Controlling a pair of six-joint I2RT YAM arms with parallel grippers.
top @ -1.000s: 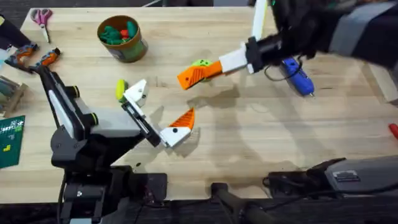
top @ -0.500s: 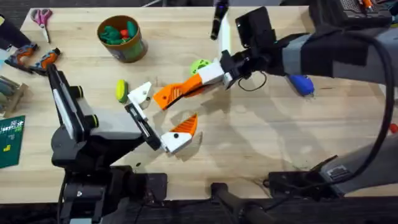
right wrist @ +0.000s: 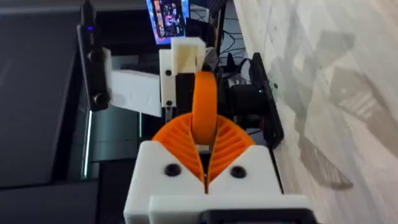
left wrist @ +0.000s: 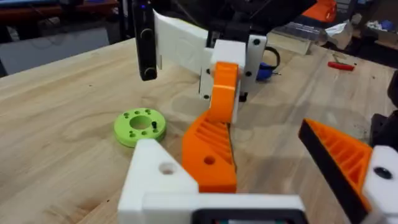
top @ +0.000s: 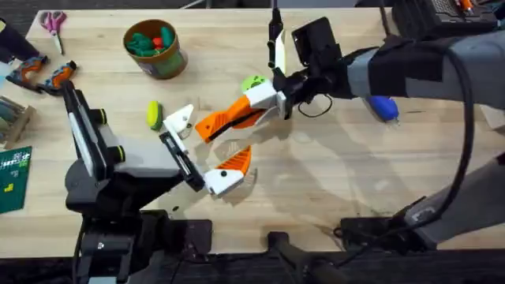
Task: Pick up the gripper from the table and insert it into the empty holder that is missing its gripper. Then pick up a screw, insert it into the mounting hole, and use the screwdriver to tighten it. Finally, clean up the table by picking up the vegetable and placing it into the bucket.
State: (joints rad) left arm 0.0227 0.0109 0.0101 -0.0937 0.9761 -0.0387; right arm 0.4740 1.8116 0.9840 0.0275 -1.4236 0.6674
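While the right tool, clamped on the orange gripper, angles it toward the holder, the left tool waits apart.

We cannot read any text, brand or number. The green board at the left edge of the table carries white and yellow marks, too small to make out. The bright screen in the right wrist view shows colours but no legible words
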